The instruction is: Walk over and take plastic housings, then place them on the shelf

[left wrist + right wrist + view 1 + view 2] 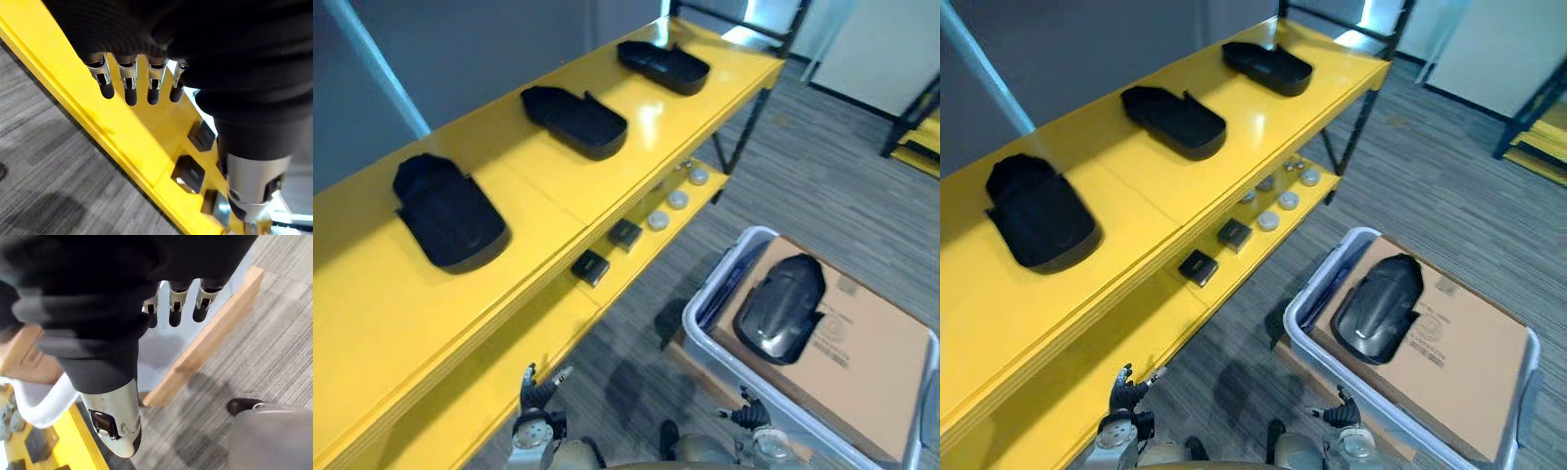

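Note:
Three black plastic housings (448,212) (576,119) (663,65) lie in a row on the top board of the yellow shelf (636,166). Another black housing (781,306) rests on a cardboard box (871,362) inside a pale bin (700,323) on the floor at the right. My left hand (540,387) hangs low beside the shelf's lower board, its fingers (130,88) straight and holding nothing. Near the bin's front corner my right hand (749,411) hangs open as well, fingers (175,308) straight and empty.
The lower shelf board carries a few small black boxes (591,266) (625,233) and several white round caps (677,200). A wooden pallet (205,338) sits under the bin. Another yellow rack (925,132) stands at the far right on the grey carpet.

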Available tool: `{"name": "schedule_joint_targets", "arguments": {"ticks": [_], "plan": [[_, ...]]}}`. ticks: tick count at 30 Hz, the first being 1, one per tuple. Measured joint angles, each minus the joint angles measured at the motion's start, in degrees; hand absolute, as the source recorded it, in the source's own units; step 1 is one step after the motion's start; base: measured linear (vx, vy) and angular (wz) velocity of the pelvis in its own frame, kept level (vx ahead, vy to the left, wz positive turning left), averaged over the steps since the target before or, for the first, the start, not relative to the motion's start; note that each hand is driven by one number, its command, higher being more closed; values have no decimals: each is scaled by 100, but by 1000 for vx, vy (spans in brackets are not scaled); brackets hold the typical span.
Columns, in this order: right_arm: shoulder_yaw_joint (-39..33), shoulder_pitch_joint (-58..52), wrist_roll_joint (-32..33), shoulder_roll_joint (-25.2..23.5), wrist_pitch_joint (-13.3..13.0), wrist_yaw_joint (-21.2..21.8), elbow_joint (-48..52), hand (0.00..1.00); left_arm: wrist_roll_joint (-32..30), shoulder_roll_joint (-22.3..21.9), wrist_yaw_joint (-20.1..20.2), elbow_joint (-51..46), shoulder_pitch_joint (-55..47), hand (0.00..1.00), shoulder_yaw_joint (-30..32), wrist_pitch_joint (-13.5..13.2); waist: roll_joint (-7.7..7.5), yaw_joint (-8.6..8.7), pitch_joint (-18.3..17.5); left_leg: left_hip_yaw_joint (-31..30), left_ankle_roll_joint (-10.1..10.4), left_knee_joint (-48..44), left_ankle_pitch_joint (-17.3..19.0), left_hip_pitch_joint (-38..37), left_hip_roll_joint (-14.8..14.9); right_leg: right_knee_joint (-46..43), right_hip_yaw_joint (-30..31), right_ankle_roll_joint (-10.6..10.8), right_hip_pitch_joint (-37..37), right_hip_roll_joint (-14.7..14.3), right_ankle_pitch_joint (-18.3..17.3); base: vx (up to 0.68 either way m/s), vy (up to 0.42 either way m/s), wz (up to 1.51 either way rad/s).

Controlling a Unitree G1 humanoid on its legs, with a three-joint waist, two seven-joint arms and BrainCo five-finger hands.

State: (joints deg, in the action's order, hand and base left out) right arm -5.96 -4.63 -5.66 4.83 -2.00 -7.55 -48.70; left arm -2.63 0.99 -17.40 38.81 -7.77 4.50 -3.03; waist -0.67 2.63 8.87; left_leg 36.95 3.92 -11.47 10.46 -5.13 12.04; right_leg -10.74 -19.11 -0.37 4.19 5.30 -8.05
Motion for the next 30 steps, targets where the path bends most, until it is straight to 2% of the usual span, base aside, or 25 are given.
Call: {"name": "schedule_joint_targets", "arguments": {"ticks": [1, 2, 3, 4, 6, 8, 9, 10, 11, 12, 13, 14, 15, 16, 17, 18, 19, 21, 23, 26, 30], "plan": [[3, 18, 2, -2, 4, 4, -51, 0, -2, -27, 0, 3, -27, 0, 1, 11, 4, -24, -25, 262, 37, 63, -15, -88, 62, -48, -846, -10, -59, 255, 4, -79, 11, -123], [2, 33, 3, -3, 7, 4, -67, 0, -4, -22, -2, 4, -52, 0, 20, 19, 85, -40, -26, 397, 80, 68, -8, -112, 139, -47, -1433, -32, -123, 393, 19, -26, -45, -115], [2, 71, 2, -7, 8, 4, -64, 0, -27, -11, 4, 5, -79, 0, 74, 24, 82, -47, -40, 602, 151, 33, -36, -184, 212, -17, -1945, -71, -209, 476, 82, 35, -177, -163], [-6, 114, 3, -25, -4, 3, -24, 0, -29, 105, 25, 122, -100, 0, 136, 35, 67, -38, -42, 751, 178, -115, -43, -258, 292, 126, -1812, 89, -192, 357, 516, 46, -148, -154], [-47, 102, 21, 12, -3, 0, -12, 0, -30, 127, 88, 278, -51, 0, 171, 68, 79, -21, -38, 745, 183, -434, -35, -282, 479, 192, -1583, 73, -203, 207, 538, 43, -149, -110], [-169, 14, 112, 89, -1, -5, -4, 0, -28, 98, 114, 361, 18, 0, 187, 71, 275, -8, 55, 490, 127, -1678, -28, -108, 1077, 302, -1227, -72, -361, -39, 453, 26, -180, -91], [-220, -32, 125, 112, 1, -5, -4, 0, -27, 59, 114, 367, 24, 0, 186, 71, 335, 3, 63, 307, 31, -2043, -50, 2, 1212, 322, -1169, -133, -418, -89, 406, 39, -96, -82], [-287, -133, 206, 145, 10, -27, -11, 0, -26, -109, 122, 407, 28, 0, 144, 70, 382, 4, 71, -337, -102, -2498, 78, 244, 1171, 334, -925, -185, -505, -115, 318, 55, -31, -66], [-332, -154, 253, 171, 12, -44, -13, 0, -27, -163, 124, 415, 22, 0, 115, 70, 395, 4, 65, -642, -61, -2529, 160, 336, 1014, 335, -835, -177, -538, -87, 301, 138, -4, -86], [-457, -152, 302, 186, 12, -106, -25, 0, -25, -234, 126, 419, 1, 0, 79, 70, 382, -11, 71, -1211, 30, -2440, 287, 496, 631, 337, -653, -146, -608, 1, 279, 134, 17, -65], [-504, -151, 337, 188, 6, -123, -25, 0, -23, -251, 126, 418, -13, 0, 48, 68, 372, -14, 73, -1471, 52, -2339, 313, 581, 405, 336, -571, -133, -643, 58, 272, 160, 37, -76], [-537, -151, 367, 194, 3, -132, -47, 0, -20, -262, 126, 418, -23, 0, -3, 66, 369, -16, 75, -1918, 115, -2001, 351, 745, 29, 335, -428, -97, -695, 131, 261, 126, 68, -63], [-561, -153, 414, 177, 3, -130, -55, 0, -13, -264, 122, 416, -20, 0, -3, 64, 377, -21, 70, -2338, 151, -1486, 326, 874, -284, 313, -341, 7, -716, 165, 297, 129, 83, -56], [-605, -154, 442, 168, 2, -130, -57, 0, 0, -260, 119, 414, -17, 0, -1, 63, 385, -27, 68, -2530, 215, -1134, 276, 892, -412, 315, -320, 42, -714, 161, 295, 105, 114, -47], [-660, -165, 511, 161, -2, -130, -57, 0, 80, -259, 120, 414, -19, 0, -3, 61, 462, -24, 37, -2838, 252, -554, -100, 950, -505, 325, -244, 146, -746, 67, 262, 130, 141, -37], [-724, -188, 556, 56, -1, -134, -140, 0, 173, -211, 125, 463, -23, 0, 5, 67, 425, -23, 26, -2879, -120, -511, -247, 898, -507, 345, -175, 225, -875, 14, 223, 154, 142, -25], [-736, -209, 584, -18, -1, -134, -160, 0, 217, -168, 122, 456, -32, 0, 5, 69, 387, -26, -35, -2881, -114, -430, -250, 822, -561, 385, -159, 285, -949, 53, 229, 211, 139, -3], [-788, -270, 696, -143, -4, -138, -163, 0, 230, -61, 121, 469, -31, 0, 2, 69, 92, -20, -131, -2887, -189, -83, -308, 650, -798, 468, -149, 397, -993, 215, 210, 190, 120, 11], [-1039, -251, 835, -158, -28, -170, -160, 0, 230, -22, 121, 477, -10, 0, -4, 74, 33, -15, -167, -2888, -243, 19, -345, 626, -931, 514, -159, 464, -1033, 303, 229, 185, 117, 12], [-1387, -222, 1045, -166, -51, -237, -158, 0, 253, 81, 113, 476, -16, 0, 9, 75, 37, -21, -164, -2890, -283, 187, -371, 393, -1085, 676, -111, 518, -1274, 411, 264, 133, 96, 9], [-1632, -157, 1258, -210, -139, -240, -152, 0, 310, 224, 107, 476, -42, 0, 30, 74, 36, -31, -167, -2865, -298, 422, -382, 227, -1081, 698, -32, 518, -1286, 384, 266, 53, 20, -5]]}}
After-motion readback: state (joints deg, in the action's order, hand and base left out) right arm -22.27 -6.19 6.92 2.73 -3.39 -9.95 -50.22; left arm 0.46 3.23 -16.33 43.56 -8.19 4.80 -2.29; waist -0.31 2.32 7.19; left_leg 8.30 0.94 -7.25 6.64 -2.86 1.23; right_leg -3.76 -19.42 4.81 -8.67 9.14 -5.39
